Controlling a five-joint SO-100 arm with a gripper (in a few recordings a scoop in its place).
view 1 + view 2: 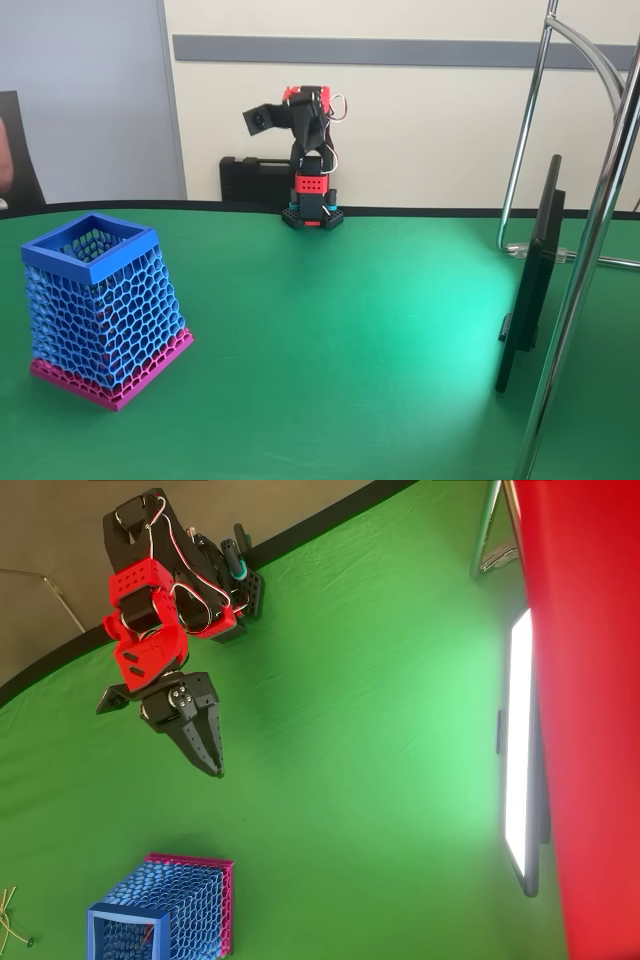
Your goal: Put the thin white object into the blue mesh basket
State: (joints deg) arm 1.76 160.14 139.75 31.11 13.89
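The blue mesh basket [100,305] stands upright on the green table at the front left, with a solid blue square rim and a pink base. From overhead the basket [165,912] is at the bottom left. Thin pale sticks [10,912], which look like the thin white object, lie at the overhead view's left edge, just left of the basket. My gripper [210,763] hangs over the table well above the basket in the picture. Its black fingers are closed to a point and hold nothing. In the fixed view the arm [310,150] is folded up at the table's far edge.
A flat monitor [530,280] stands edge-on at the right beside a chrome tube stand [590,250]. From overhead the lit screen [520,750] runs along the right side. A black case [255,180] sits behind the arm's base.
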